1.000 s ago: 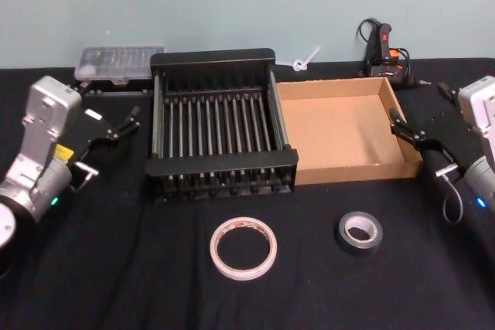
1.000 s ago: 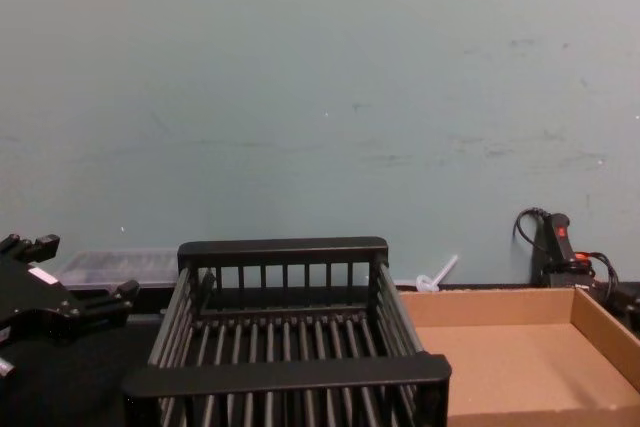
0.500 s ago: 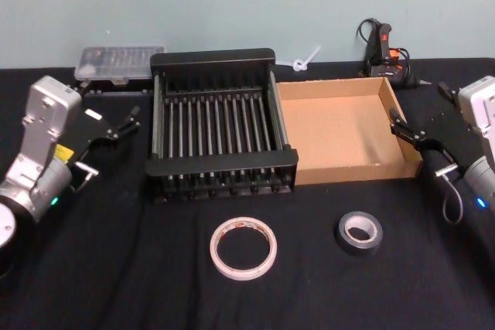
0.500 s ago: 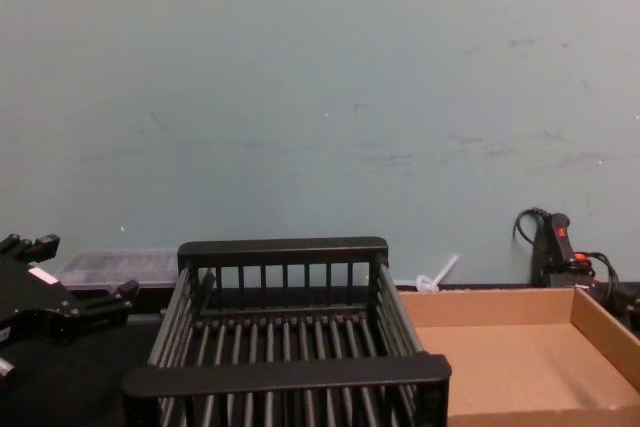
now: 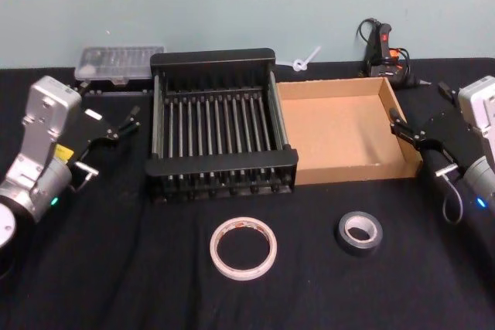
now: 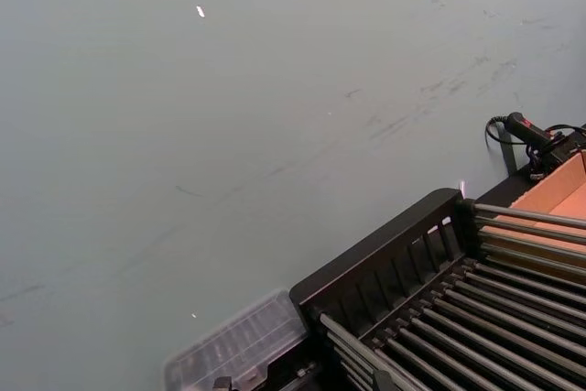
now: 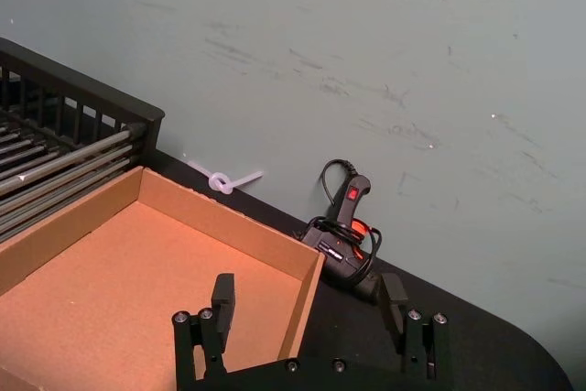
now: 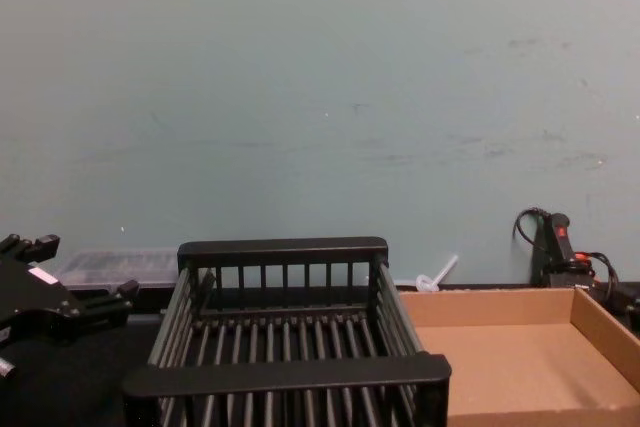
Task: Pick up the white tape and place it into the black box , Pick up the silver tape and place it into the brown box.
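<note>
The white tape point(image 5: 244, 247) lies flat on the black cloth in front of the black box point(image 5: 222, 164), a slatted crate at the table's middle. To its right lies the smaller silver tape point(image 5: 359, 233), in front of the brown box point(image 5: 348, 168), a shallow cardboard tray beside the crate. My left gripper point(image 5: 108, 103) hangs open at the left of the crate, also seen in the chest view point(image 8: 80, 267). My right gripper point(image 5: 418, 103) hangs open by the tray's right wall; its wrist view shows the fingers point(image 7: 222, 298) spread above the tray's corner. Both grippers hold nothing.
A clear plastic case point(image 5: 120, 63) sits behind the crate at the back left. A black and red corded tool point(image 5: 383, 48) and a white cable tie point(image 5: 304, 60) lie at the back right, against the pale wall. Bare black cloth surrounds both tapes.
</note>
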